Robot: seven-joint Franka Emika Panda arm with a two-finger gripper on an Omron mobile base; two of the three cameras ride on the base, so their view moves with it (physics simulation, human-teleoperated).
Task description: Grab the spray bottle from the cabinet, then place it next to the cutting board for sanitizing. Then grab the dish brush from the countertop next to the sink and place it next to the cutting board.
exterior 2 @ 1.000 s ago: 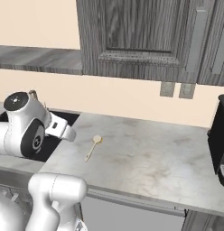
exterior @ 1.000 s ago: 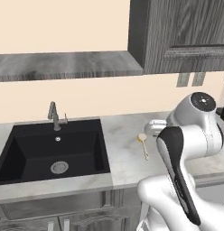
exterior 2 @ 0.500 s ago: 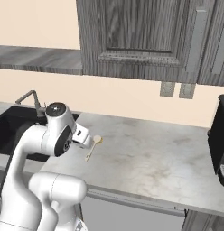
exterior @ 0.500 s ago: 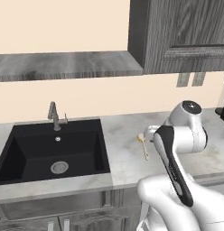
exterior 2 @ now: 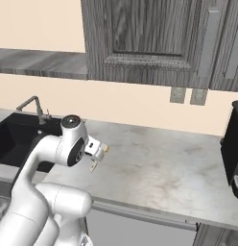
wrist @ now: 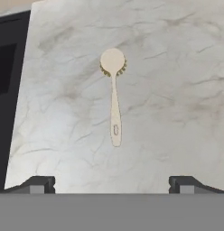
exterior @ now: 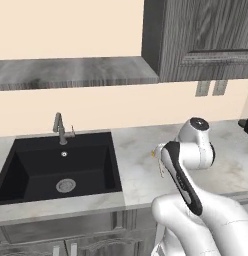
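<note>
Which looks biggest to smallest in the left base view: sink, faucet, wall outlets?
1. sink, by far the largest.
2. faucet, thin but clearly taller than an outlet plate.
3. wall outlets, the smallest; the two plates look alike in size, so no rank between them.

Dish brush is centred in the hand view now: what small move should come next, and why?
Probably lower the gripper straight down toward the handle. The dish brush lies flat and free on the countertop, centred ahead between wide-open jaws that hold nothing, and the gripper appears well above it. Descending to straddle the handle's middle should set up the close.
</note>
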